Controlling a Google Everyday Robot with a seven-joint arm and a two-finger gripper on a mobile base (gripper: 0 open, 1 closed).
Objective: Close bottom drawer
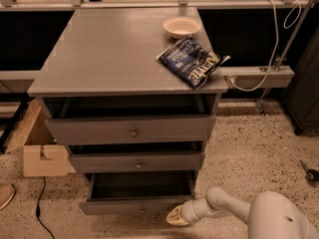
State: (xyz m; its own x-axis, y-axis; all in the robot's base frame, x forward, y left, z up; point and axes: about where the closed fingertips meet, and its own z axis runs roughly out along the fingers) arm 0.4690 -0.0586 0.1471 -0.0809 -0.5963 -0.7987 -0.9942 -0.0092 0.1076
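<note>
The grey cabinet has three drawers, all pulled out a little. The bottom drawer is the lowest one, out the farthest, and its dark inside shows. Its small round knob sits on the plain front. My gripper is low at the right end of that front, at or very near it. My white arm reaches in from the lower right.
The middle drawer and top drawer stand slightly open above. A white bowl and a blue snack bag lie on the cabinet top. A cardboard box and a black cable are on the floor at left.
</note>
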